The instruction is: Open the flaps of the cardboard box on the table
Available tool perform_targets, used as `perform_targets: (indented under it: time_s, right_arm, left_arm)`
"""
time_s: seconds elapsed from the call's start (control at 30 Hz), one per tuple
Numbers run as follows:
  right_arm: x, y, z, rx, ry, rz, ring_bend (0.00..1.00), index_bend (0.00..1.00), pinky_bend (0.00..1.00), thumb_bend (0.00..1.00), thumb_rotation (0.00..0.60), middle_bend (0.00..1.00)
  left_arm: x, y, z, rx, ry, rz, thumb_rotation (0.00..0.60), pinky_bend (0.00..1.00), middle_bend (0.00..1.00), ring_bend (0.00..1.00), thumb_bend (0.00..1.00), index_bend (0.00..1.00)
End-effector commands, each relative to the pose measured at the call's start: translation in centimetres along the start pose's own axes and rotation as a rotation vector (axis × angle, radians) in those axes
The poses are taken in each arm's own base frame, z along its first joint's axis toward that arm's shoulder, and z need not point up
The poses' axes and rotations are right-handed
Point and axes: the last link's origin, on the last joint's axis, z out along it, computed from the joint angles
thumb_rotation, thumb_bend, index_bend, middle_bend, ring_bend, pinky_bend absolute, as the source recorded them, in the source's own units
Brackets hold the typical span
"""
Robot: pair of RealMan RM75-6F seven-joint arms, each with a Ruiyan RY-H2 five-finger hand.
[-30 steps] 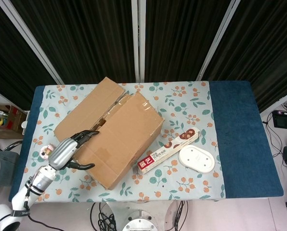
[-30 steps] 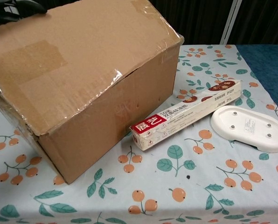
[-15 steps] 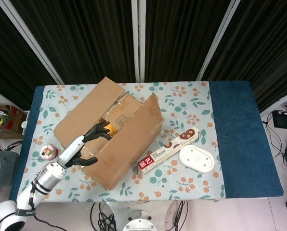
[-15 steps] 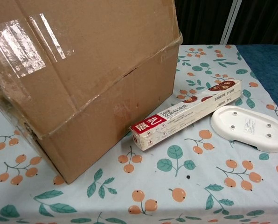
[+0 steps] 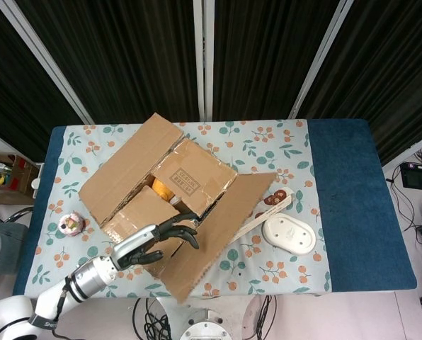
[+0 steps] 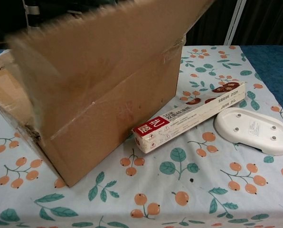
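The left hand (image 5: 158,241), fingers spread, is pressed against the near flap (image 5: 221,234) of the cardboard box (image 5: 172,195) on the tabletop (image 5: 282,149); the inner flaps (image 5: 193,173) are judged next.

Matt brown cardboard box (image 5: 190,212) under my glossy black fingers (image 5: 170,230); printed cloth (image 6: 193,190) beneath a smooth white plastic tray (image 6: 253,129).

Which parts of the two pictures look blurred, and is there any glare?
Chest view: the raised flap of the cardboard box is smeared by motion blur, while the long printed carton and white oval tray are sharp. Head view: everything is fairly sharp, including the left hand; lighting is even, with no strong glare.
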Motion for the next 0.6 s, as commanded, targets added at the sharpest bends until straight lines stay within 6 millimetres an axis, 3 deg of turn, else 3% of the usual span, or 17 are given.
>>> perform_targets:
  time_s: [0.03,0.2,0.3,0.37,0.5,0.53,0.6]
  right_arm:
    - [0.0,0.1,0.0,-0.001,-0.001,0.0,0.0,0.0,0.0,0.33,0.6,0.0]
    - [0.2,0.2,-0.1,-0.003,0.003,0.001,0.0,0.0,0.0,0.33,0.6,0.0]
    - [0.3,0.2,-0.1,-0.001,0.005,0.001,0.0,0.0,0.0,0.33,0.6,0.0]
    - [0.4,0.2,-0.1,0.001,0.006,-0.001,0.0,0.0,0.0,0.33,0.6,0.0]
    - [0.6,-0.1,0.0,0.006,0.012,-0.001,0.0,0.0,0.0,0.33,0.6,0.0]
    - [0.6,-0.2,0.1,0.008,0.014,-0.002,0.0,0.0,0.0,0.33,0.6,0.0]
    - [0.8,-0.3,0.2,0.012,0.016,-0.003,0.0,0.0,0.0,0.33,0.6,0.0]
  left_arm:
    - [-0.4,-0.1,0.3,0.025,-0.063,-0.024,0.174,0.21,0.31,0.17,0.04,0.01]
    - [2.0,-0.4,0.3,0.001,0.047,0.133,0.178,0.21,0.27,0.17,0.05,0.01]
    - [3.9,-0.5,0.1,-0.021,0.161,0.316,0.218,0.21,0.26,0.17,0.07,0.01]
    - [4.9,-0.7,-0.2,-0.014,0.226,0.445,0.283,0.21,0.26,0.17,0.1,0.01]
    - [7.0,-0.9,-0.7,0.016,0.355,0.751,0.552,0.21,0.25,0.17,0.15,0.02]
    - [7.5,-1.1,-0.7,0.023,0.398,0.862,0.591,0.21,0.24,0.17,0.15,0.02]
    - [8.3,-1.4,-0.6,0.034,0.454,1.023,0.6,0.21,0.21,0.15,0.15,0.02]
